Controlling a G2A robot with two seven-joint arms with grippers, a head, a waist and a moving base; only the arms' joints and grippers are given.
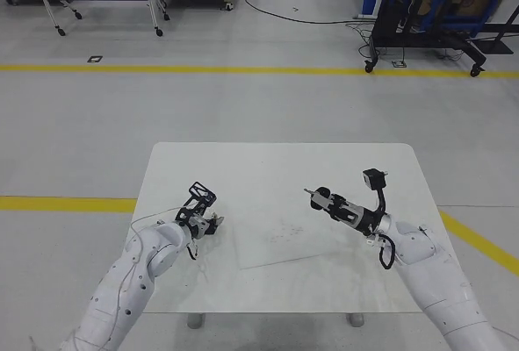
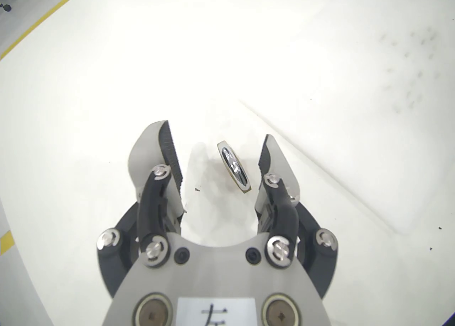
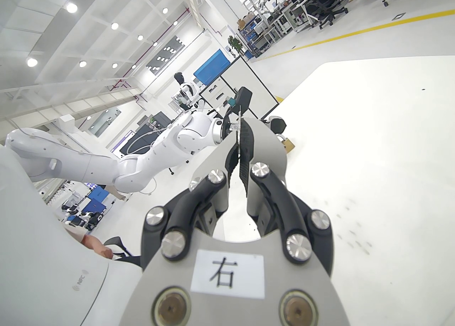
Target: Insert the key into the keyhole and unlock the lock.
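Small metal lock (image 2: pixel 233 165) on edge on the counter (image 2: pixel 320 57) between parted left fingers (image 2: pixel 170 156), seemingly touching neither. Likely dense, rigid, slick: best pinched across flat faces. Thin stiff key (image 3: pixel 240 117) clamped in right fingers (image 3: pixel 263 149), tip protruding.

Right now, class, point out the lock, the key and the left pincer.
lock (image 2: pixel 233 171): left wrist view, middle of its shiny edge.
key (image 1: pixel 309 190): top view, its protruding tip.
left pincer (image 2: pixel 216 132): left wrist view, midway between its open fingertips.
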